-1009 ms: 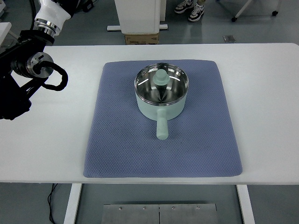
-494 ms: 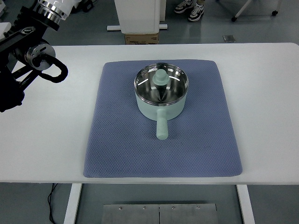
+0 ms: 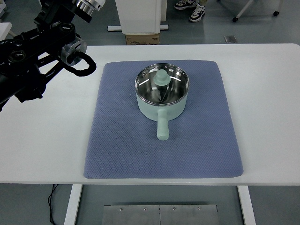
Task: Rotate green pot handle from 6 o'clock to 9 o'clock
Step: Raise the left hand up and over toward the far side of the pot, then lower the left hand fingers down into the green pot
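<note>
A pale green pot (image 3: 161, 105) stands on a blue-grey mat (image 3: 122, 140) in the middle of the white table (image 3: 267, 108). Its glass lid carries a green knob (image 3: 161, 77). The straight green handle (image 3: 162, 126) points toward the table's near edge, at 6 o'clock. My left arm (image 3: 26, 77), a black mass, hovers over the table's left part, well left of the pot and touching nothing. A black cable loop (image 3: 80, 65) hangs at its wrist, near the mat's far left corner. The right arm is out of view.
Beyond the table's far edge stand a white pedestal (image 3: 140, 14) and a cardboard box (image 3: 142, 38). A person's shoes (image 3: 190, 8) show on the floor at the top. Metal plates (image 3: 159, 214) lie below the near edge.
My left arm has swung to the right, its wrist and cable loop now close to the mat's far left corner. The pot and its handle have not moved.
</note>
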You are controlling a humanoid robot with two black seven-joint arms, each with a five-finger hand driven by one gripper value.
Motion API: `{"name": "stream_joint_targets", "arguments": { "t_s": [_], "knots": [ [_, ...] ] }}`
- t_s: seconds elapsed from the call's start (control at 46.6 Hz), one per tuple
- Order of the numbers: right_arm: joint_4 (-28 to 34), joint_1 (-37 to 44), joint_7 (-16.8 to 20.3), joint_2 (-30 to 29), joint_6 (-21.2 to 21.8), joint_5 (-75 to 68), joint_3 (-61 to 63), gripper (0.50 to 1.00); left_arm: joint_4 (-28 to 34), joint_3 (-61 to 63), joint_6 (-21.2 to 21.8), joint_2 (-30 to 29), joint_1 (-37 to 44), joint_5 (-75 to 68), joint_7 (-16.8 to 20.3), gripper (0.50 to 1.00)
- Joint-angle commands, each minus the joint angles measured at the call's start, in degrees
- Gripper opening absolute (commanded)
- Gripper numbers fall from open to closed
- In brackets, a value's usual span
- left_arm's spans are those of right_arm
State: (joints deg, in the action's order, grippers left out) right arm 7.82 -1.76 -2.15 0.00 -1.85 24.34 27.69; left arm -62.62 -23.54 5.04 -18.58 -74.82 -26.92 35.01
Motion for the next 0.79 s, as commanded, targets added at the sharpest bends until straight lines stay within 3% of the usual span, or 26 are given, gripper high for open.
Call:
{"name": "stream_joint_targets", "arguments": {
  "t_s": [0.0,0.322,0.622,0.773],
  "knots": [
    [0.0,0.0,0.0,0.0,0.0,0.0,0.0,1.0,-0.7,3.9,-0.3,-0.6,-2.1,-0.2,0.0,1.0],
    [0.0,0.0,0.0,0.0,0.0,0.0,0.0,1.0,-6.5,23.0,-1.3,-3.0,-14.6,-0.2,0.0,1.0],
    [0.0,0.0,0.0,0.0,0.0,0.0,0.0,1.0,-8.0,38.5,-9.4,-2.6,-25.8,1.3,0.0,1.0],
    [0.1,0.0,0.0,0.0,0.0,0.0,0.0,1.0,-8.0,39.9,-18.4,-2.9,-29.9,4.8,0.0,1.0]
  ]
}}
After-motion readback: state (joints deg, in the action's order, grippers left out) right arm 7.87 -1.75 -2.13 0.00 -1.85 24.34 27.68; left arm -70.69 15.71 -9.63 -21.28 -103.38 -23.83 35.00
